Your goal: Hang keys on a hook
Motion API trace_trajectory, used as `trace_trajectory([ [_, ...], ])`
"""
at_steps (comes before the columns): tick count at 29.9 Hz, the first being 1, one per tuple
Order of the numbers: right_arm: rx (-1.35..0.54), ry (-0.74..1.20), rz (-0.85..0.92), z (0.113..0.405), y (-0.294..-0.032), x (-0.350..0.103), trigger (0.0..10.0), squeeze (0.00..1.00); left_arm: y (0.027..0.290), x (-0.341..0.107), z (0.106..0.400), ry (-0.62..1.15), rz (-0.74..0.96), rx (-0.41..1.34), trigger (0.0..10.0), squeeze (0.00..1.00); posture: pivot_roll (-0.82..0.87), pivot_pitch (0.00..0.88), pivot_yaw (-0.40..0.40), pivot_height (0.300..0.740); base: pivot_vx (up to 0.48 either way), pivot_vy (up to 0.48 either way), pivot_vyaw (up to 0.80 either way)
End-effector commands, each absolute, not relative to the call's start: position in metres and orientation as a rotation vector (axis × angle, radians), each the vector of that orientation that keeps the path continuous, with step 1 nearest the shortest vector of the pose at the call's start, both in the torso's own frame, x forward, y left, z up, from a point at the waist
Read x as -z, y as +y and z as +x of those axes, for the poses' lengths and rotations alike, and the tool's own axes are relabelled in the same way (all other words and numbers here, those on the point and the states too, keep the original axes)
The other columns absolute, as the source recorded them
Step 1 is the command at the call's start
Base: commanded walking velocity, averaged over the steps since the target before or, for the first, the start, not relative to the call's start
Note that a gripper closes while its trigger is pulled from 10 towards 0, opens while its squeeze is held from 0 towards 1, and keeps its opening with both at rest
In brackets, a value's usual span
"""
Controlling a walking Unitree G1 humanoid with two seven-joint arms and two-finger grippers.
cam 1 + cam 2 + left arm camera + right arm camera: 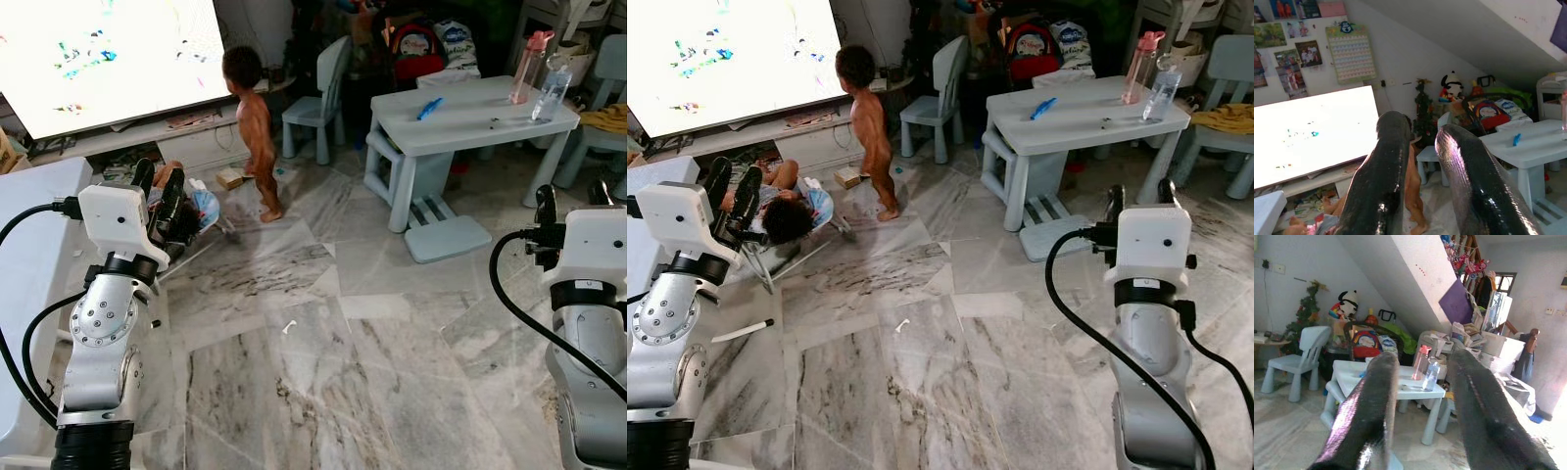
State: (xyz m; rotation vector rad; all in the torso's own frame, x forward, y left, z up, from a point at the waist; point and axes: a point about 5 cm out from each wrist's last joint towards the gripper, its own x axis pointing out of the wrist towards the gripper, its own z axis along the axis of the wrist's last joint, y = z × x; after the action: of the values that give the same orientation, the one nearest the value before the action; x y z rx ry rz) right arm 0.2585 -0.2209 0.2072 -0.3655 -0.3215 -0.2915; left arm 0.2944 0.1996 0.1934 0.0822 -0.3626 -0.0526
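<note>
The left gripper (157, 196) is raised at chest height with its two black fingers (1382, 176) parted and nothing between them, pointed toward the bright television screen (108, 54) on its low stand. Just beyond it, a person lies in a floor-level bouncer seat (818, 211), and a second person, a small child (255, 127), stands on the marble floor (313, 362) near a pale blue child's chair (318, 98). Further right stands a pale blue child's bench (460, 122) carrying a blue marker-like item (428, 108), a pink-capped bottle (527, 69) and a clear water bottle (552, 88); a red and blue backpack (1366, 343) sits behind it. The right gripper (570, 206) is likewise raised, fingers (1364, 416) spread apart and empty. Neither keys nor a hook can be made out anywhere, so the step in hand is judged to be search and approach, with the task barely begun. To do it well: keep both arms tucked in and level while walking, turn the head camera slowly enough to avoid blur, and scan the wall surfaces and bench top for the keys. Route well apart from both persons on the floor; they are the main hazard. Leave both grippers open until the keys are located.
</note>
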Motion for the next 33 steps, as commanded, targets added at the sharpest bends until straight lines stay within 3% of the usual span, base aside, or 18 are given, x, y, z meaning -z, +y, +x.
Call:
trace_trajectory([
  [1,0.293,-0.339,-0.359,0.261,-0.219,-0.212,0.0,0.00,0.203,-0.194,0.297,-0.350,0.063,0.023,0.0,0.00,-0.11,0.000,0.114,0.740,0.000,0.000,0.00],
  [8,0.293,-0.302,-0.328,0.261,-0.219,-0.205,0.0,0.00,0.202,-0.188,0.297,-0.314,0.005,0.019,0.0,0.00,-0.11,0.000,0.110,0.740,0.000,0.000,0.00],
  [9,0.284,-0.288,-0.317,0.261,-0.219,-0.202,0.0,0.00,0.200,-0.182,0.297,-0.277,-0.016,0.020,2.2,0.00,-0.11,0.000,0.110,0.740,0.000,0.000,0.00],
  [10,0.278,-0.264,-0.288,0.262,-0.218,-0.199,0.0,0.00,0.200,-0.174,0.297,-0.240,-0.029,0.018,3.8,0.00,-0.11,0.000,0.110,0.740,0.000,0.000,0.00],
  [11,0.271,-0.241,-0.271,0.262,-0.217,-0.195,1.4,0.00,0.198,-0.170,0.295,-0.224,-0.026,0.029,4.0,0.00,-0.11,0.000,0.113,0.740,0.000,0.000,0.00],
  [12,0.266,-0.206,-0.262,0.263,-0.217,-0.190,4.9,0.00,0.197,-0.164,0.293,-0.208,-0.015,0.046,4.8,0.00,-0.11,0.000,0.113,0.740,0.000,0.000,0.00],
  [13,0.266,-0.195,-0.266,0.263,-0.218,-0.188,4.9,0.00,0.196,-0.163,0.292,-0.204,-0.010,0.050,4.8,0.00,-0.11,0.000,0.113,0.740,0.000,0.000,0.00],
  [14,0.267,-0.185,-0.274,0.262,-0.218,-0.185,10.0,1.00,0.196,-0.160,0.291,-0.195,-0.018,0.057,9.2,0.00,-0.11,0.000,0.114,0.740,0.000,0.000,0.00],
  [15,0.268,-0.178,-0.272,0.261,-0.219,-0.182,10.0,1.00,0.197,-0.156,0.290,-0.180,-0.014,0.062,10.0,0.90,-0.11,0.000,0.114,0.740,0.000,0.000,0.00],
  [16,0.271,-0.163,-0.263,0.260,-0.221,-0.178,10.0,1.00,0.198,-0.151,0.288,-0.165,-0.023,0.065,10.0,1.00,-0.11,0.000,0.114,0.740,0.000,0.000,0.00],
  [33,0.269,0.022,-0.242,0.237,-0.227,-0.140,10.0,1.00,0.214,-0.116,0.260,0.006,-0.034,0.070,10.0,1.00,-0.09,0.000,0.117,0.740,0.000,0.000,0.00],
])
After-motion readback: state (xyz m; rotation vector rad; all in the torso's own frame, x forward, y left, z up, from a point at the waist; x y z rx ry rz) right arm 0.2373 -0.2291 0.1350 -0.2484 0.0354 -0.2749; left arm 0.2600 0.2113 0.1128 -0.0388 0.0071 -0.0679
